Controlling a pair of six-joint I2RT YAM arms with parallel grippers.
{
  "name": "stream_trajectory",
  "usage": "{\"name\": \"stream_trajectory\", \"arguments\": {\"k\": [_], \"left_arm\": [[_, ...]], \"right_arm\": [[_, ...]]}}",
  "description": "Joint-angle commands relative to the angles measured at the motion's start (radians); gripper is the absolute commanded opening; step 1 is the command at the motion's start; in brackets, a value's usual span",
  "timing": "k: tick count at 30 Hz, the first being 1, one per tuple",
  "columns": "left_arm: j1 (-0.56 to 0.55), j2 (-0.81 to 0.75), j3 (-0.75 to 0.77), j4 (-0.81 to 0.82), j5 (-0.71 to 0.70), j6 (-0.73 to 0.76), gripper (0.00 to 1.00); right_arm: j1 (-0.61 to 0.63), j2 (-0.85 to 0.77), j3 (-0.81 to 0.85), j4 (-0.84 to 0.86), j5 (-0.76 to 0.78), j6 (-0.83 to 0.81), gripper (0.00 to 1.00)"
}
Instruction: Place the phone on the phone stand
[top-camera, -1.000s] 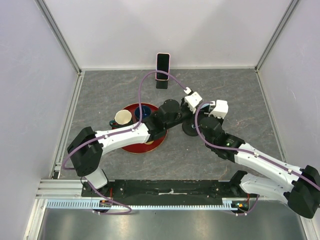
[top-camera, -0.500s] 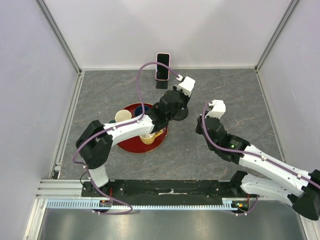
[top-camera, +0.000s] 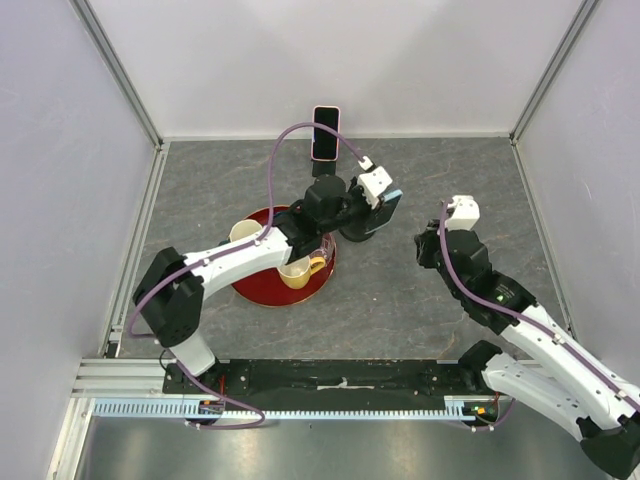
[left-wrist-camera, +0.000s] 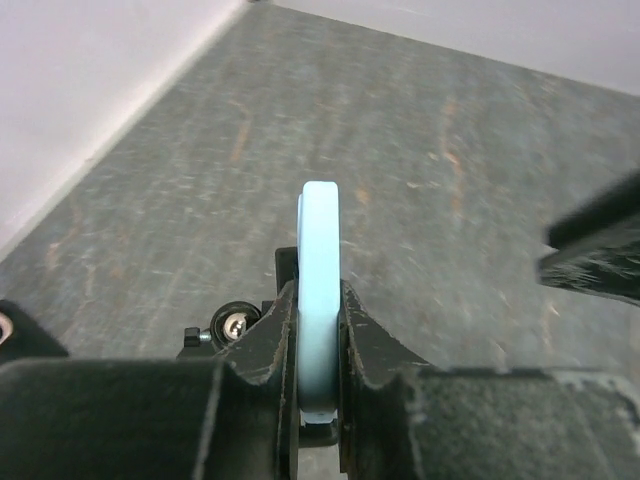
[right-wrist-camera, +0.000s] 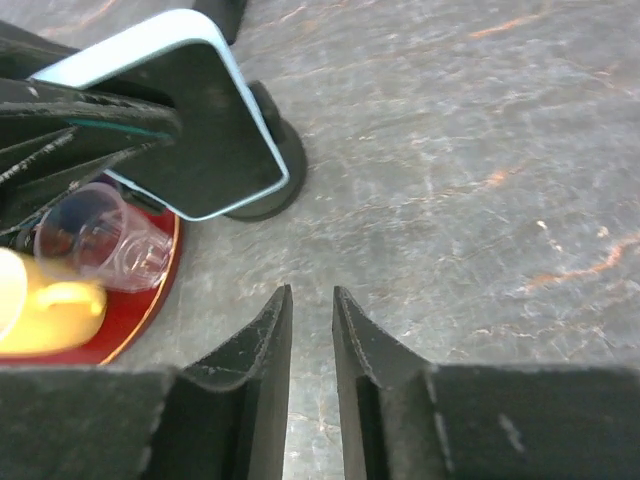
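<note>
A light blue phone with a dark screen is held tilted over the black round-based phone stand, with my left gripper shut on it. In the left wrist view the phone stands edge-on between the two fingers, with part of the stand just below. I cannot tell whether it rests on the stand. My right gripper hovers over bare table to the right, narrowly open with nothing in it; from above my right gripper is well apart from the stand.
A pink-cased phone stands on a second stand at the back wall. Left of the black stand lies a red plate holding a yellow cup, a cream cup and a clear cup.
My left gripper has carried the phone slightly to the left, above the stand. My right arm has drawn back to the right, away from the stand and the left gripper.
</note>
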Motion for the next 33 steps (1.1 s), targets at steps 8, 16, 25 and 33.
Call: {"name": "stream_trajectory", "arguments": {"k": [8,16,25,33], "left_arm": [[0.126,-0.181,-0.028,-0.147,0.754,0.053,0.02],[0.22,-0.121,-0.011,-0.158,1.105,0.042,0.02],[0.278,0.012,0.063,-0.204,1.245,0.05,0.02],[0.286,0.075,0.146,-0.32,1.256,0.136,0.02]], "right_arm": [[-0.007,-0.15,-0.03,0.065,-0.521,-0.164,0.66],[-0.007,-0.046,-0.053,0.151,-0.773,-0.175,0.67],[-0.007,0.008,-0.09,0.215,-0.695,-0.199,0.69],[-0.007,0.089,-0.11,0.312,-0.583,-0.228,0.73]]}}
